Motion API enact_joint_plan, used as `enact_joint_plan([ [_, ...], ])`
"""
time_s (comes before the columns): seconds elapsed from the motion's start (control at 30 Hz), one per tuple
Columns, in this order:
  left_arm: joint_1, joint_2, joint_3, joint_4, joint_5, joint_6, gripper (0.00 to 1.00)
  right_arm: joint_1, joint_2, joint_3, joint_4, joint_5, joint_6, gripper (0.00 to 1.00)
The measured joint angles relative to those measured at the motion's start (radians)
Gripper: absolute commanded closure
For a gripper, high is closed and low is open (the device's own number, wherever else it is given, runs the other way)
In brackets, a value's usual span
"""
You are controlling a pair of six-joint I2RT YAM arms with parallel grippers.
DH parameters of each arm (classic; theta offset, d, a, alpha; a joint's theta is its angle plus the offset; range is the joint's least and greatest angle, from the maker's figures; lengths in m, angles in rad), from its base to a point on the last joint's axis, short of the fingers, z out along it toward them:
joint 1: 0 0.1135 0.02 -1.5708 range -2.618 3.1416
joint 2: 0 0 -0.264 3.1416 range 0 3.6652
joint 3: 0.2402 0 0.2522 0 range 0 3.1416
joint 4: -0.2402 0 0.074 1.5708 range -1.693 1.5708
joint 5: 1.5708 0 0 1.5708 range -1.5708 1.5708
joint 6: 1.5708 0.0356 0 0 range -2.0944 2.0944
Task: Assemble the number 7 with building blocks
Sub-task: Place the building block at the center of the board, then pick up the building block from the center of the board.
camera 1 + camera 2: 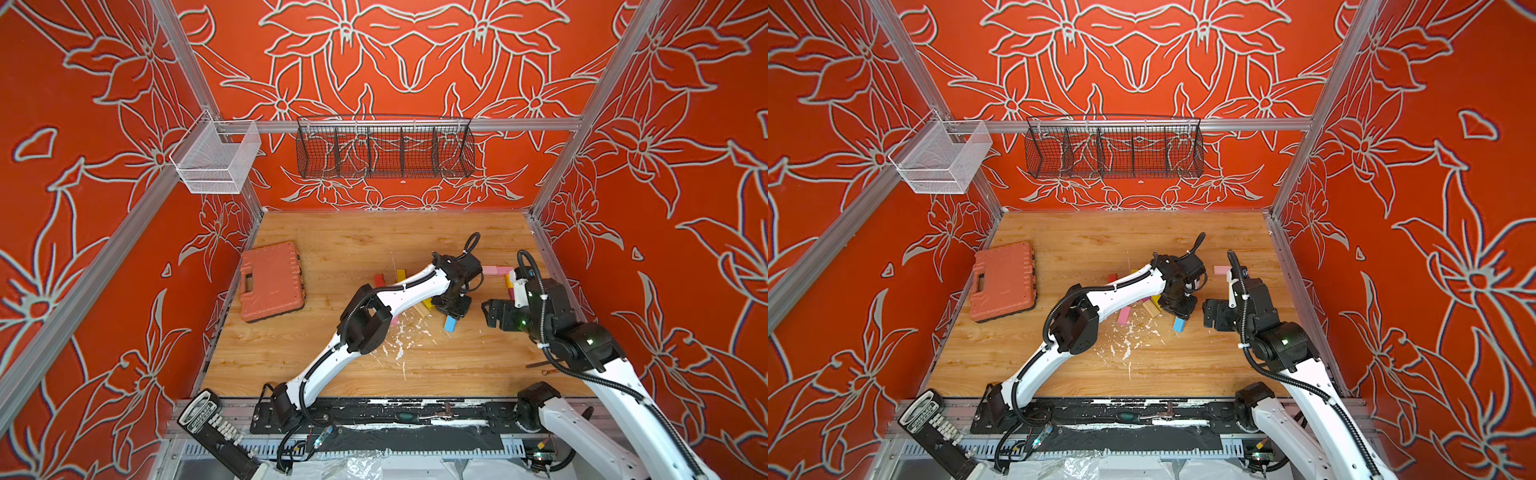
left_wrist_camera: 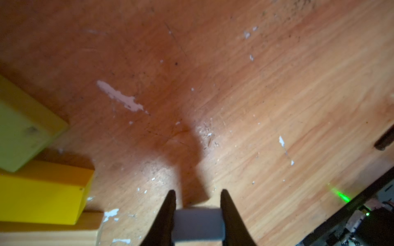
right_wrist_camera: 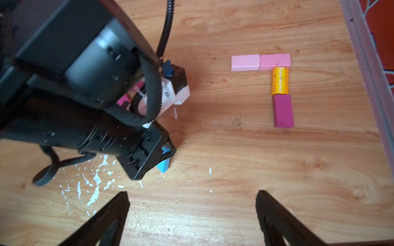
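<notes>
left gripper [image 2: 197,192] fingers [image 2: 166,219] clamped on blue block [image 2: 198,225], right gripper [image 3: 192,192] fingers [image 3: 110,215] wide apart, empty, above wooden table [image 3: 234,149]

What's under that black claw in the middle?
A blue block, pinched by the left gripper; its lower end pokes out. Its upper part is covered, and whether it touches the table cannot be told.

The case [image 1: 272,282] lies on the table [image 1: 332,365] by its left edge. Right of the case, at mid-table, is a pile of blocks [image 1: 1151,308]. Further right of the case, one block [image 1: 450,324] sits between the jaws of the left gripper [image 2: 197,191]. Farthest right of the case lies the 7 [image 3: 279,81]: two blocks side by side, and two more in line running forward from under the right one.
</notes>
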Motion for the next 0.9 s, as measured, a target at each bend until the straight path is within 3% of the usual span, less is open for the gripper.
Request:
enact_joint_plan([
  [0.07, 0.000, 0.003, 0.008, -0.001, 0.000, -0.004, 0.42, 0.000, -0.022, -0.017, 0.000, -0.026, -0.005, 0.05],
  [0.17, 0.006, 0.003, 0.010, 0.002, 0.010, -0.009, 0.25, 0.000, -0.042, -0.031, 0.000, -0.055, -0.006, 0.06],
  [0.33, 0.036, -0.050, -0.099, 0.061, 0.037, -0.006, 0.14, 0.000, -0.039, -0.031, 0.000, -0.084, 0.001, 0.09],
  [0.37, 0.049, -0.077, -0.146, 0.080, 0.044, -0.003, 0.05, 0.000, -0.033, -0.031, 0.001, -0.087, 0.005, 0.09],
  [0.4, 0.068, -0.122, -0.211, 0.102, 0.051, 0.004, 0.02, 0.000, -0.023, -0.031, 0.001, -0.093, 0.011, 0.09],
  [0.6, 0.206, -0.459, -0.549, 0.235, 0.081, 0.030, 0.02, 0.004, 0.063, -0.066, 0.040, -0.128, 0.028, 0.10],
  [0.73, 0.293, -0.704, -0.742, 0.321, 0.103, 0.039, 0.02, 0.019, 0.212, -0.075, 0.079, -0.147, 0.021, 0.10],
  [0.9, 0.336, -0.948, -0.972, 0.364, 0.116, 0.040, 0.02, 0.046, 0.411, -0.075, 0.134, -0.158, -0.005, 0.11],
])
